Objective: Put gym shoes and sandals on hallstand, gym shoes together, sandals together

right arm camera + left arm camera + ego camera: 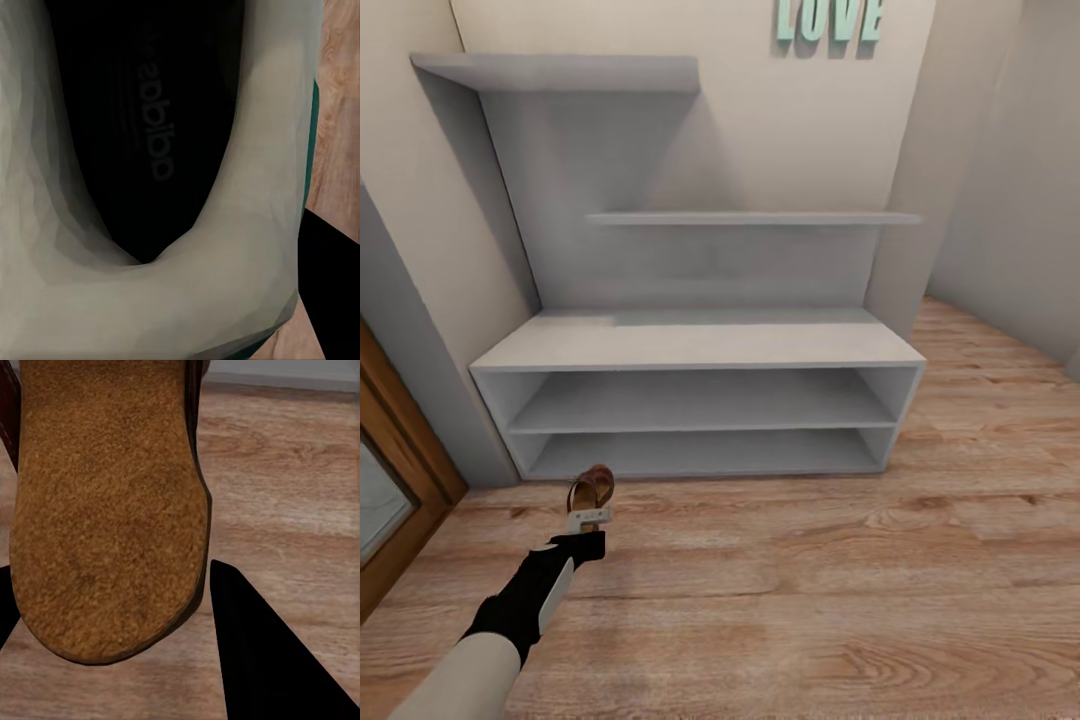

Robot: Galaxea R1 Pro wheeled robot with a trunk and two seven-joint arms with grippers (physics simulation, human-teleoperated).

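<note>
1. Brown leather fills the left gripper (591,517), low and left of centre in the head view: it is closed on a sandal (591,489), whose long axis runs from the fingers up the frame toward the rack.
2. Seen from the left wrist, the tan sole (105,502) sits between the two black fingers (262,660), over wood planks.
3. Seen from the right wrist, a cream gym shoe (150,300) sits right against the camera, heel collar nearest, with one dark finger (330,300) beside it. The right gripper looks to be holding the shoe, though I cannot tell how tightly the jaws are closed.
4. Ahead of the sandal, the hallstand (700,345) stands with its bottom shelf (700,455) just beyond the toe, so the left arm is nearer; a short forward reach and lift would probably set the sandal on it.
5. Every shelf and the bench top lie bare; corridor floor (810,600) spreads across the lower frame.
6. Writing: mirrored "adidas" on the shoe's dark insole (154,127); teal "LOVE" letters (828,20) at the head view's top edge.
</note>
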